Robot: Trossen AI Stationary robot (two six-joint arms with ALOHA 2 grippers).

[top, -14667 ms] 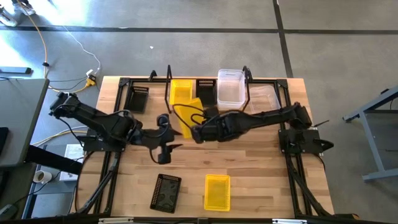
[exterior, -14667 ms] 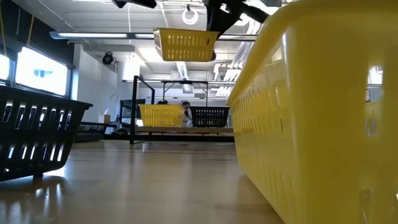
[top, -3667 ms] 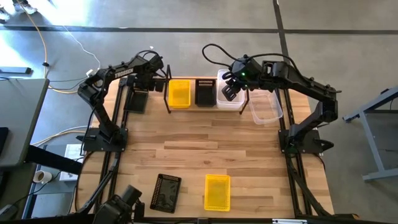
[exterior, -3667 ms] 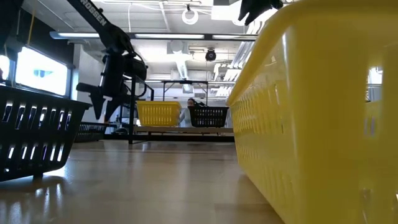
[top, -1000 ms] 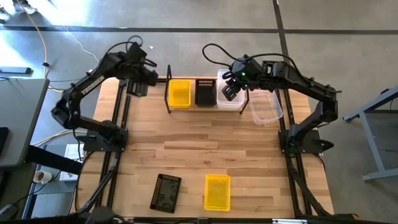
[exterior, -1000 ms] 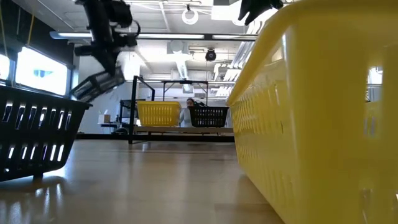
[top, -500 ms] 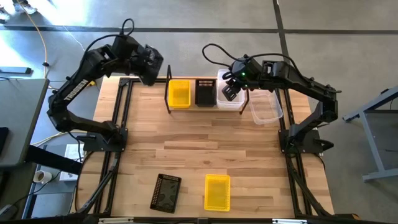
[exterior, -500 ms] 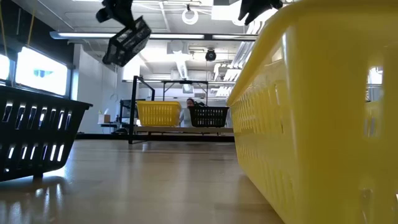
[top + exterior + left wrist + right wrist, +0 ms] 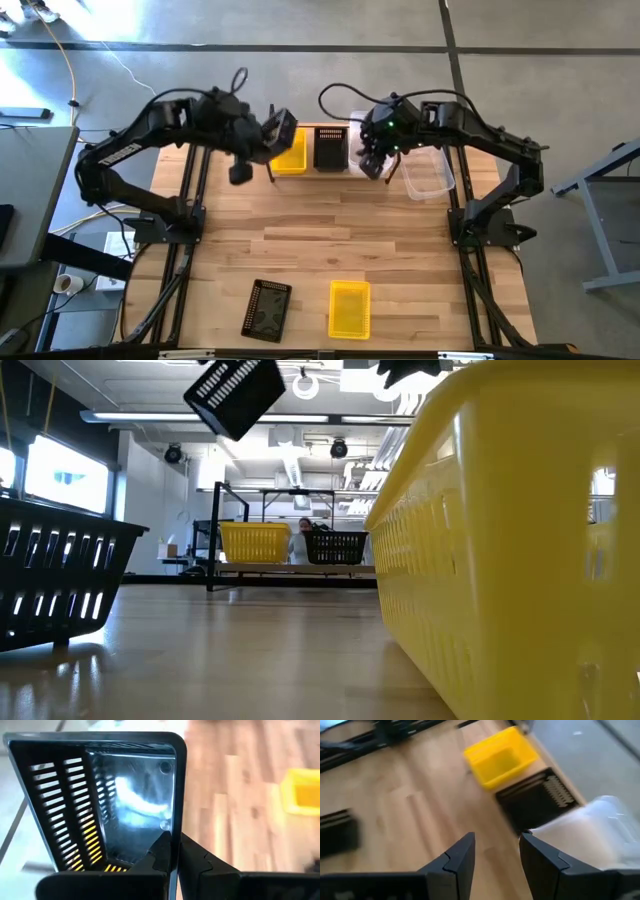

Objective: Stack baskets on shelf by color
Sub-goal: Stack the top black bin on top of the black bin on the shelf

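Observation:
My left gripper (image 9: 267, 136) is shut on a black perforated basket (image 9: 281, 130), which hangs high in the air (image 9: 235, 395) over the left end of the shelf (image 9: 270, 170). On the shelf stand a yellow basket (image 9: 290, 152), a black basket (image 9: 330, 148) and a clear basket (image 9: 360, 125), each on its bottom. My right gripper (image 9: 376, 162) hovers open by the clear basket, with nothing between its fingers (image 9: 465, 855). A second clear basket (image 9: 427, 172) rests on the table to the right of the shelf. My left gripper pinches one side wall (image 9: 173, 832) of the black basket at its rim, with one finger (image 9: 159, 854) inside the basket and the other outside. The basket is lifted clear of everything and hangs tilted, its open side turned toward the wrist.
Near the table's front edge lie another black basket (image 9: 267, 308) and another yellow basket (image 9: 349, 307); in the low view these fill the left (image 9: 55, 580) and right (image 9: 520, 540) foreground. Bare wood lies between them and the shelf.
My left gripper has carried the black basket up from the table's far left corner and toward the right, to above the shelf's left end; the basket has tipped on the way. My right gripper has shifted slightly toward the near edge, still open.

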